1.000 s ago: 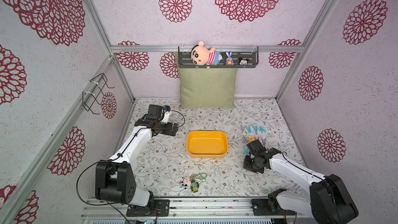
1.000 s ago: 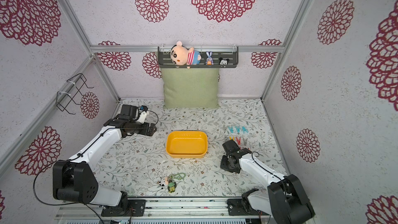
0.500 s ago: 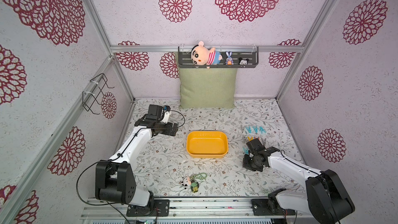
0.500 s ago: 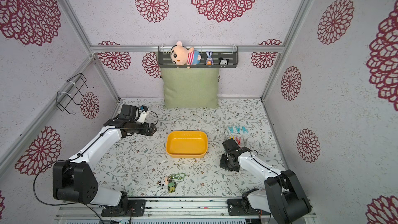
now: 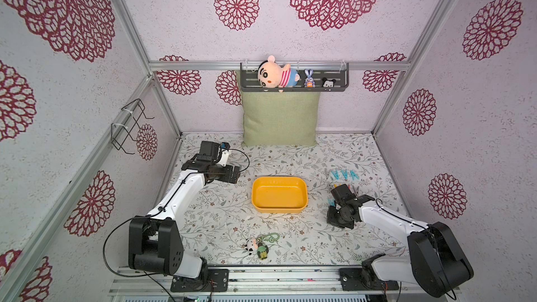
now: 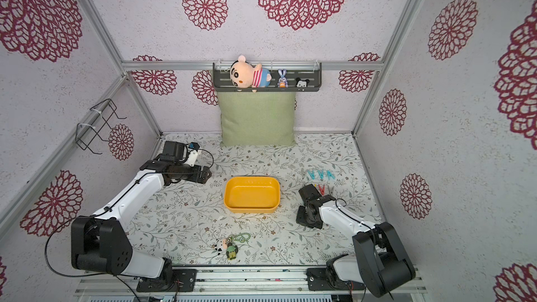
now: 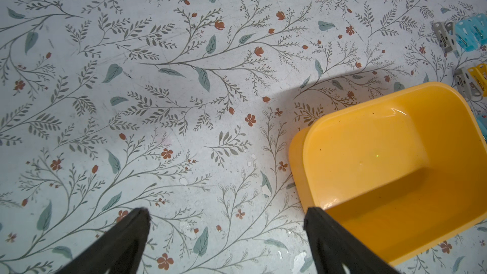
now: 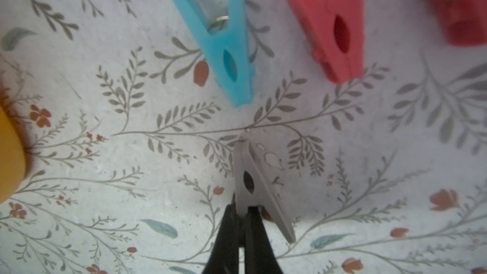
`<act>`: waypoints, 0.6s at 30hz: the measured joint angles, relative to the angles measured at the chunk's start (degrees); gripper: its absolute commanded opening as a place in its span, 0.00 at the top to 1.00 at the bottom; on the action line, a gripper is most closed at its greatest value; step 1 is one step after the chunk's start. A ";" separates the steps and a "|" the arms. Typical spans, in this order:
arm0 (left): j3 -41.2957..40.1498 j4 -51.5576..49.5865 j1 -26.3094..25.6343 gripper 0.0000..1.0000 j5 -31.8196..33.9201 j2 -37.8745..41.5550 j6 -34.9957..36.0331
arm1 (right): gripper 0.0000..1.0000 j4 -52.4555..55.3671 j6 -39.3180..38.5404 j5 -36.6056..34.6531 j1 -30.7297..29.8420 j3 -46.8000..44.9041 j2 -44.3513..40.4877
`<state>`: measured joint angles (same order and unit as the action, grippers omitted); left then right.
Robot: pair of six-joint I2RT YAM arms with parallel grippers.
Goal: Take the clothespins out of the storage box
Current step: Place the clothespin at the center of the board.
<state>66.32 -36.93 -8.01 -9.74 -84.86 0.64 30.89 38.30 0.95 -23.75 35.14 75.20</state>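
- I found the storage box (image 5: 279, 196) bare inside in both top views and in the left wrist view; no pin lay in it.
- The clothespins (image 5: 344, 174) lay in short rows on the counter (image 5: 220, 216), off the box's right short wall and apart from it.
- My right tool (image 8: 241, 208) was pinched almost closed on the tail of one grey clothespin (image 8: 246, 175), low over the counter on that same side of the box.
- The grey pin's long axis ran straight on from the tool, nose leading. It pointed toward the tip of a blue clothespin (image 8: 226, 48), with a red clothespin (image 8: 334, 27) off to the right, and both were clear of it.
- I could not tell whether its nose touched the counter.
- I judged this pin to be the last one out, so the next move was a release by the right arm. Backing off along the pin's axis would avoid nudging the row.
- My left tool (image 7: 227, 210) stood wide and empty over bare counter, just off the box's far left corner.
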 measured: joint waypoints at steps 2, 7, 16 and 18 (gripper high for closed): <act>0.00 0.00 0.00 0.00 0.02 0.00 0.02 | 0.97 0.00 0.00 -0.26 0.00 0.00 0.00; 0.00 0.02 0.00 0.00 0.00 0.00 0.04 | 0.85 0.04 -0.15 -0.74 0.00 0.00 0.13; 0.00 0.02 0.00 0.00 0.00 0.00 0.09 | 0.69 0.83 -0.42 -0.74 0.09 0.15 -0.37; 0.00 0.02 -0.02 0.00 0.00 0.00 0.15 | 0.68 2.05 -0.44 -0.72 0.09 0.59 -1.14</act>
<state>66.32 -36.91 -8.03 -9.74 -84.86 0.80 32.95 37.87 0.23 -23.66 35.73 74.06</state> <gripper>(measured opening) 0.997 0.314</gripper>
